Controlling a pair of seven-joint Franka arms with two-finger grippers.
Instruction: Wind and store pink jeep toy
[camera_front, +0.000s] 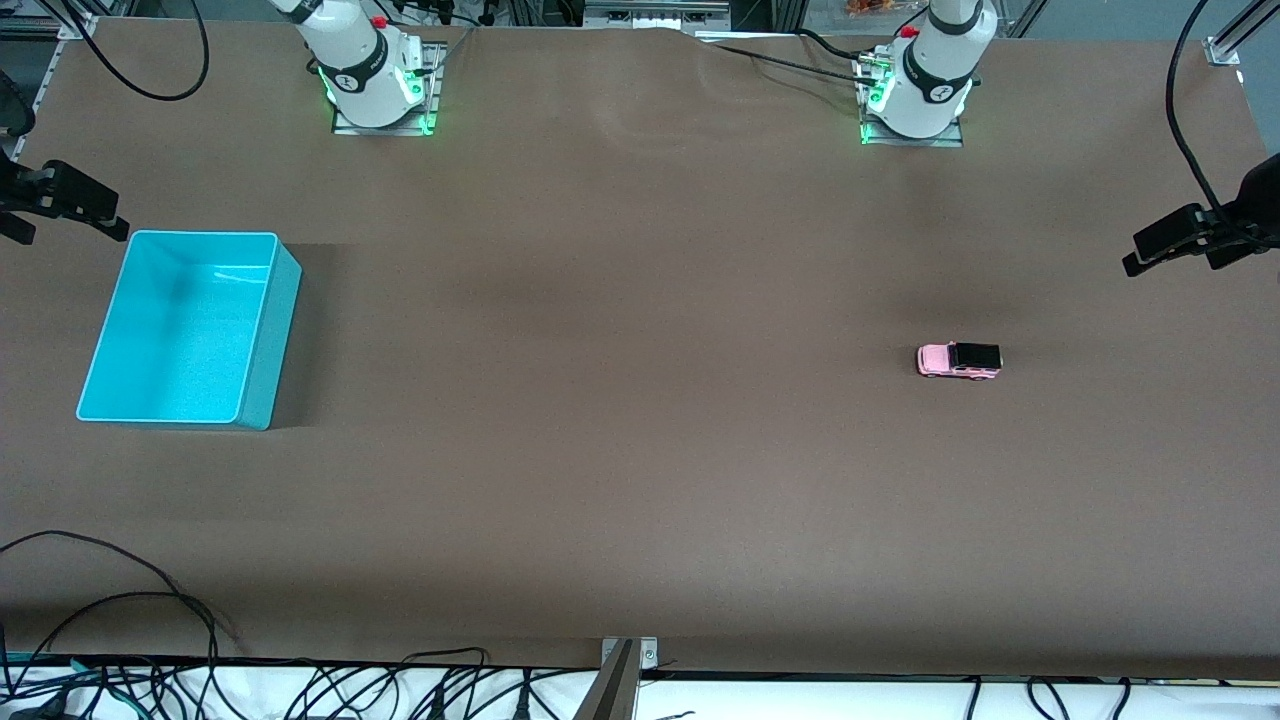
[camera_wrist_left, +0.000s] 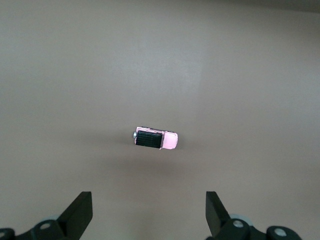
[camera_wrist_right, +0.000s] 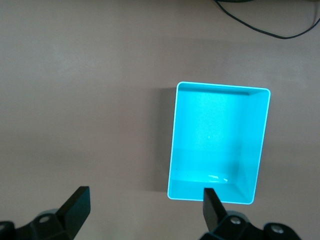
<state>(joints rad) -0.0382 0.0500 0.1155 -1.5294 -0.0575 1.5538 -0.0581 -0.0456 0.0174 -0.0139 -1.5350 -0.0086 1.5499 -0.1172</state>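
Nothing is done yet, by the look of it. The small boxy pink jeep toy w/ black roof & dark wheels (camera_front: 959, 360) is sitting on its wheels on the brown table (camera_front: 620, 420), toward the left arm's end, untouched. The open-topped turquoise plastic bin (camera_front: 270, 340) is standing well apart from it at the right arm's end and is holding nothing.

The left gripper (camera_wrist_left: 149, 212) is hanging high over the jeep w/ fingers spread wide, gripping nothing. The right gripper (camera_wrist_right: 145, 210) is hanging over the table just beside the bin, also released & empty.

Judging from this, the whole job is still waiting: grabbing the jeep, winding it (prob. a pull-back along the table), then getting it across into the bin. Both arms are looking staged for that.
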